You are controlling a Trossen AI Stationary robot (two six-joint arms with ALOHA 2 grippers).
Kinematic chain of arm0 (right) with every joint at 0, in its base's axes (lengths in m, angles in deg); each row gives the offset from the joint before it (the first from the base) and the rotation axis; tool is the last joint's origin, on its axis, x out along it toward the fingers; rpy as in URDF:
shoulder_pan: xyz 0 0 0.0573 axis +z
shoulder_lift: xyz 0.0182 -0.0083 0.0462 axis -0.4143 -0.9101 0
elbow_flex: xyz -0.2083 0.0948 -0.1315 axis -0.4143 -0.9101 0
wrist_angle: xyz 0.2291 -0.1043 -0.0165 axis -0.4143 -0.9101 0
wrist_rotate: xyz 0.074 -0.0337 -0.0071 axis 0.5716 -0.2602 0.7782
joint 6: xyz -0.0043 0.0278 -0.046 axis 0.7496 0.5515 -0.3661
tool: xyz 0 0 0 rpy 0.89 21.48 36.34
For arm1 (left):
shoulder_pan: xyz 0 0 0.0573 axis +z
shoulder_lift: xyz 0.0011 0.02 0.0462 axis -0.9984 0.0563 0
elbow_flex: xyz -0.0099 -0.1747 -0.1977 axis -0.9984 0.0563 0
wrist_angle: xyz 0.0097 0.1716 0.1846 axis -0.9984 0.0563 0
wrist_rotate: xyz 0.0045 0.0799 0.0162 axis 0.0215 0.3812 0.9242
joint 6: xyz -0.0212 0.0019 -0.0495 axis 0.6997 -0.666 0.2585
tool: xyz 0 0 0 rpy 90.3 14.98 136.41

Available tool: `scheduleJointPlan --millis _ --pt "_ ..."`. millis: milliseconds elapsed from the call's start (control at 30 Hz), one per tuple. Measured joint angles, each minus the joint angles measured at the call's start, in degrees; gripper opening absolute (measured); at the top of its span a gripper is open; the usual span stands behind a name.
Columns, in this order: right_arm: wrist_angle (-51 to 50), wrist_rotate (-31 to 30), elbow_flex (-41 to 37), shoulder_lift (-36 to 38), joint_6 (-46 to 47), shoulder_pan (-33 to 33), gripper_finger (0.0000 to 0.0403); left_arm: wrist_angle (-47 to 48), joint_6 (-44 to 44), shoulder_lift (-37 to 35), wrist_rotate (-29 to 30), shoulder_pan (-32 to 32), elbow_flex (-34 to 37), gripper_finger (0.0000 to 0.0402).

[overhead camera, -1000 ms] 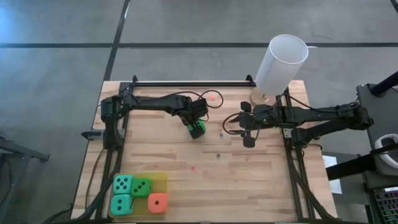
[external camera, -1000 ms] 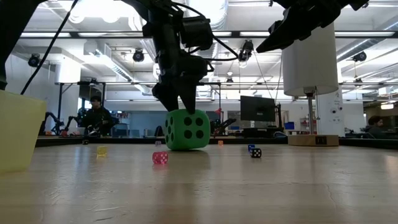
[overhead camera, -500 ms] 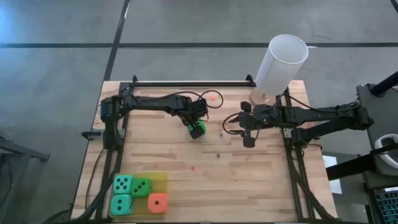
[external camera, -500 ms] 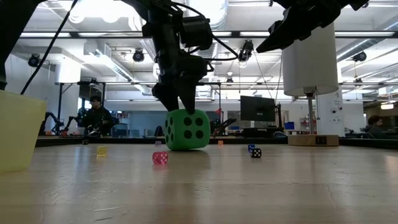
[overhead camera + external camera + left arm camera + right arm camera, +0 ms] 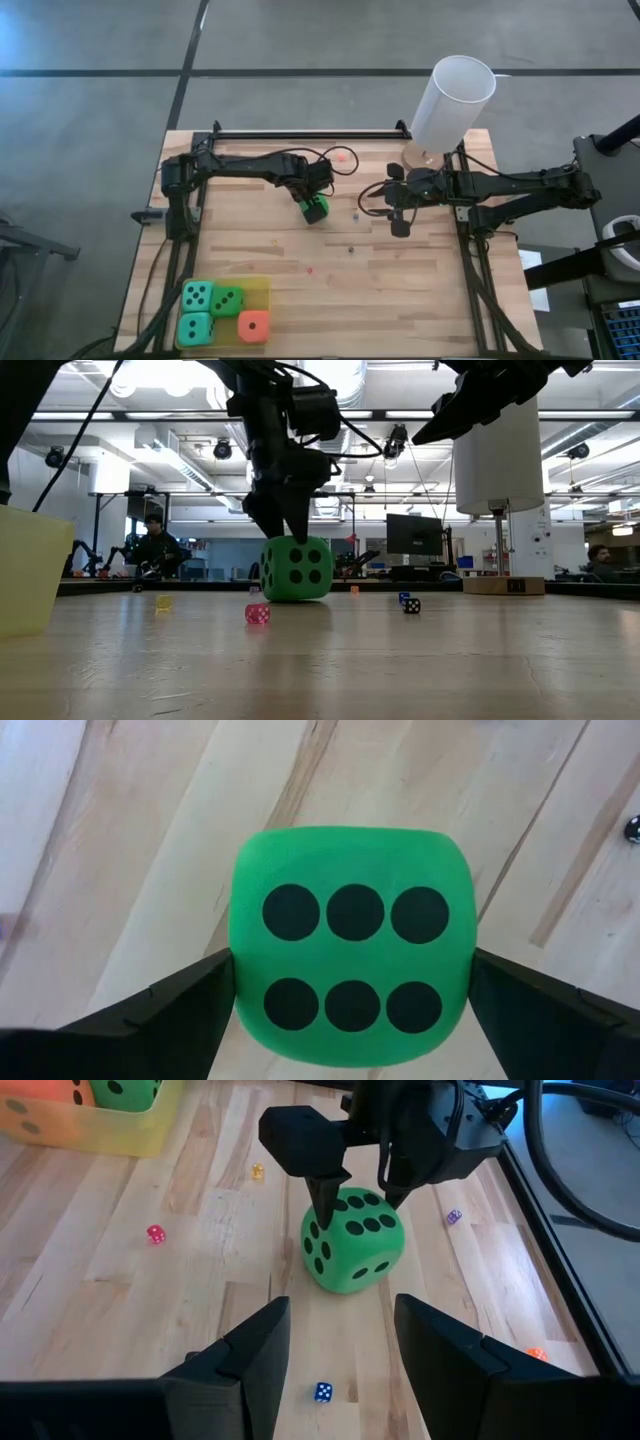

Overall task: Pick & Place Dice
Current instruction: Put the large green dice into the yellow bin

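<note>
Left pincer (image 5: 315,203) is straddling the green die (image 5: 316,208) just below frame centre, fingers wide at its sides, die sitting on the surface (image 5: 420,290). Right pincer (image 5: 398,222) is hovering open, centre-right; 4 dice (image 5: 225,311) sitting lower left.

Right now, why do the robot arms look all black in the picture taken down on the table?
Low view: bright ceiling lights shine behind the left gripper, so it shows as a silhouette above the green die. High view: even light, only soft shadows on the table.

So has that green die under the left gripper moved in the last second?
Yes, slightly. In the low view the green die has shifted left, away from the white cylinder.
</note>
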Motion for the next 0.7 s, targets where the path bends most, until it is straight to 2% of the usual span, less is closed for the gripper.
scheduleJointPlan --millis 700 --pt "0.02 0.02 0.02 0.0 0.0 0.02 0.018 9.58 -0.28 -8.03 1.05 -3.73 -0.03 0.0389"
